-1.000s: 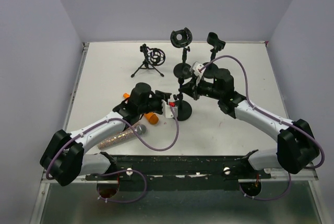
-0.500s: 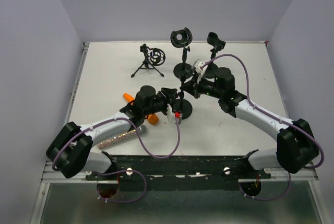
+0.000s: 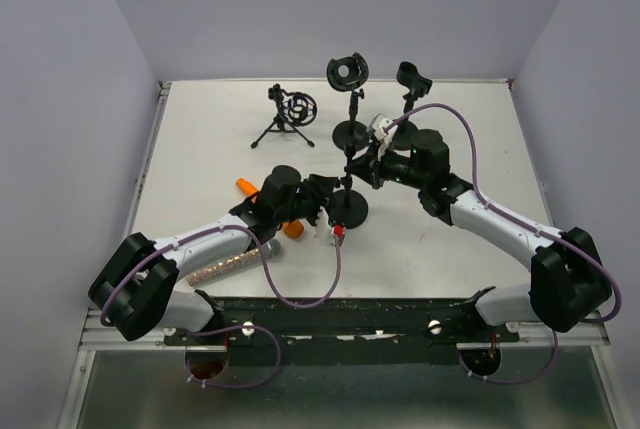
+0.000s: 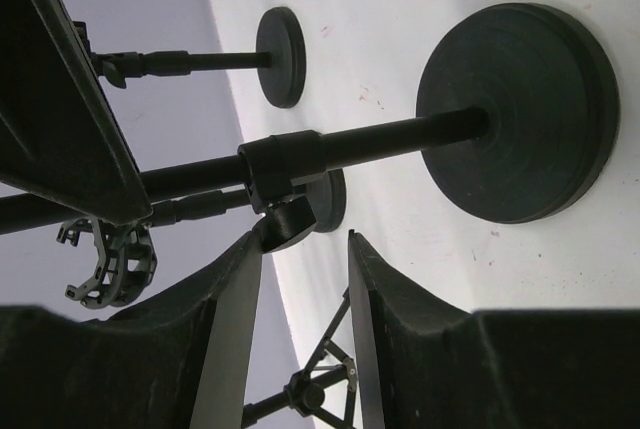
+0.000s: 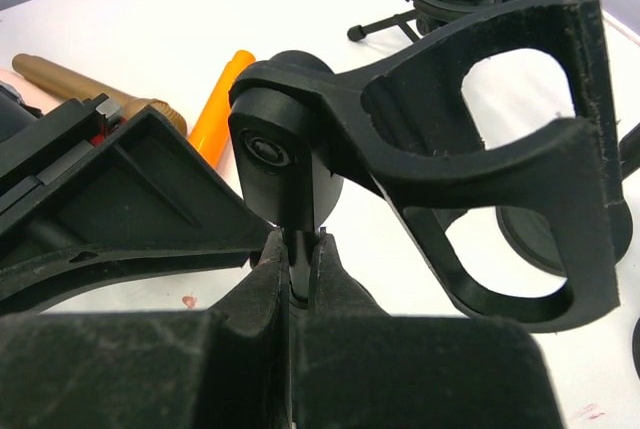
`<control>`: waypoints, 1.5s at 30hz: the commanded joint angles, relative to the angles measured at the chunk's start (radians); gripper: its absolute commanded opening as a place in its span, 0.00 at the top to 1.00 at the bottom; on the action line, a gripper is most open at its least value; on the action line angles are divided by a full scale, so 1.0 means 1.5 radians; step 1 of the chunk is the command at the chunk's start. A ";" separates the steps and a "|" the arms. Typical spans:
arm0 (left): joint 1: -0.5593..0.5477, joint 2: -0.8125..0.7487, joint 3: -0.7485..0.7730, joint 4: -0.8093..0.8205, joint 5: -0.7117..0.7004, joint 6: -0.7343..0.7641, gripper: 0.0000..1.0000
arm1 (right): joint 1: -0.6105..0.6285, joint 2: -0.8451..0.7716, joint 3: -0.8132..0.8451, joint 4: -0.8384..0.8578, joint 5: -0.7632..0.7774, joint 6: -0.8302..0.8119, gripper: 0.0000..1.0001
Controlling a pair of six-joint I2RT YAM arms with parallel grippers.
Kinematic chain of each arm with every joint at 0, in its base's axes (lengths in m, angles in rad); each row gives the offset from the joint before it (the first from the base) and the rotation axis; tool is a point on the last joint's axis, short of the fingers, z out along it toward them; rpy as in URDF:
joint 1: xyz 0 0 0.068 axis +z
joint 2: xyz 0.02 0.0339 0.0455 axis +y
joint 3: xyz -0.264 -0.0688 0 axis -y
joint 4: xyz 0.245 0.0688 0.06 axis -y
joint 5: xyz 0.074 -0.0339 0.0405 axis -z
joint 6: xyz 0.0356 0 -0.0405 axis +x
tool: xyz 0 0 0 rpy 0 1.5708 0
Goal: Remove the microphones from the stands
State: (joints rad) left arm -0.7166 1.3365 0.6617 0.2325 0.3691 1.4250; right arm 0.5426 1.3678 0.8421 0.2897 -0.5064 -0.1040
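Note:
The glittery microphone (image 3: 228,265) lies on the table by my left forearm, apart from every stand. The black round-base stand (image 3: 351,211) is upright at mid-table. Its clip (image 5: 500,139) is empty. My right gripper (image 3: 356,163) (image 5: 301,247) is shut on the stand's thin pole just under the clip joint. My left gripper (image 3: 328,203) (image 4: 302,249) is open and holds nothing. Its fingertips are close beside the pole (image 4: 390,139) and its collar (image 4: 283,162), above the base (image 4: 520,109).
An orange microphone (image 3: 246,186) (image 5: 214,109) lies left of the stand. At the back are a tripod with a shock mount (image 3: 291,113), a ring-mount stand (image 3: 348,73) and a clip stand (image 3: 409,79). Cables loop from both arms.
My left gripper has barely moved beside the stand's pole and base, and its wrist has turned. My right gripper has stayed shut on the pole. The microphone has not moved.

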 commanded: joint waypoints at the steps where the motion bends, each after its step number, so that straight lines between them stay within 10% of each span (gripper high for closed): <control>1: -0.005 0.017 0.002 -0.024 0.003 0.018 0.53 | 0.004 -0.009 -0.008 -0.007 -0.011 0.030 0.99; 9: -0.013 0.076 0.021 0.063 -0.034 -0.005 0.57 | 0.004 -0.008 -0.008 -0.006 -0.010 0.038 1.00; 19: -0.009 0.046 0.082 -0.029 -0.031 -0.185 0.99 | 0.002 -0.017 -0.010 -0.013 -0.005 0.023 1.00; 28: 0.119 0.099 0.303 -0.291 0.210 -0.711 1.00 | 0.002 -0.046 -0.020 -0.011 -0.022 -0.049 0.99; 35: 0.159 0.166 0.329 -0.214 0.438 -1.012 1.00 | 0.002 -0.062 -0.021 -0.012 -0.019 -0.090 0.99; 45: 0.168 0.265 0.395 -0.253 0.653 -1.137 1.00 | 0.002 -0.076 -0.029 -0.010 -0.013 -0.121 1.00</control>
State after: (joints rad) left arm -0.4595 1.6703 1.1419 -0.0952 1.0477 -0.1757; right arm 0.5423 1.2659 0.8116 0.2684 -0.5316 -0.2375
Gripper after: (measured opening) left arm 0.059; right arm 0.042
